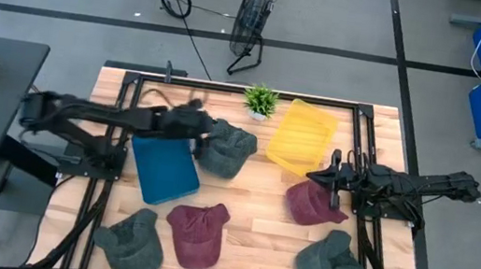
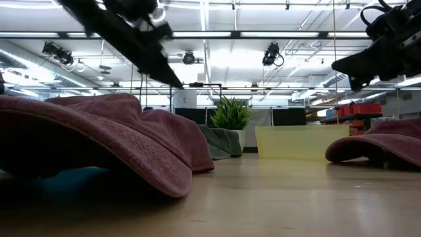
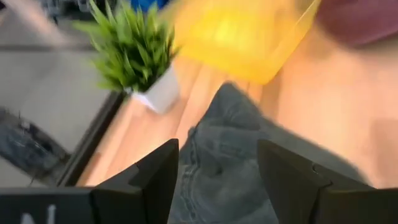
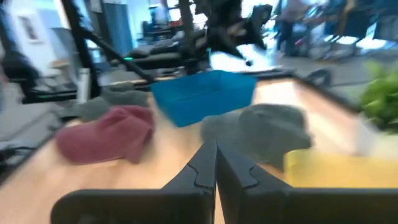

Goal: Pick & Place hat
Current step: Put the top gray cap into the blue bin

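Several hats lie on the wooden table: a grey-green one [image 1: 225,148] [image 3: 224,162] beside the blue bin [image 1: 163,170], a maroon one [image 1: 312,204] [image 2: 381,147] near the yellow bin [image 1: 301,137], another maroon one [image 1: 198,232] [image 2: 99,135], and two grey-green ones [image 1: 131,244] [image 1: 331,263] at the near edge. My left gripper [image 1: 208,130] [image 3: 217,180] hovers open above the grey-green hat by the blue bin, raised off the table. My right gripper [image 1: 315,176] [image 4: 216,163] is shut and hangs above the maroon hat's far side.
A small potted plant [image 1: 260,101] [image 3: 134,59] stands at the far edge between the bins. The yellow bin [image 3: 242,37] [image 4: 336,171] lies to the right of the grey-green hat by the blue bin. Black frame rails [image 1: 123,128] border the table left and right. Bare wood [image 1: 254,203] shows in the middle.
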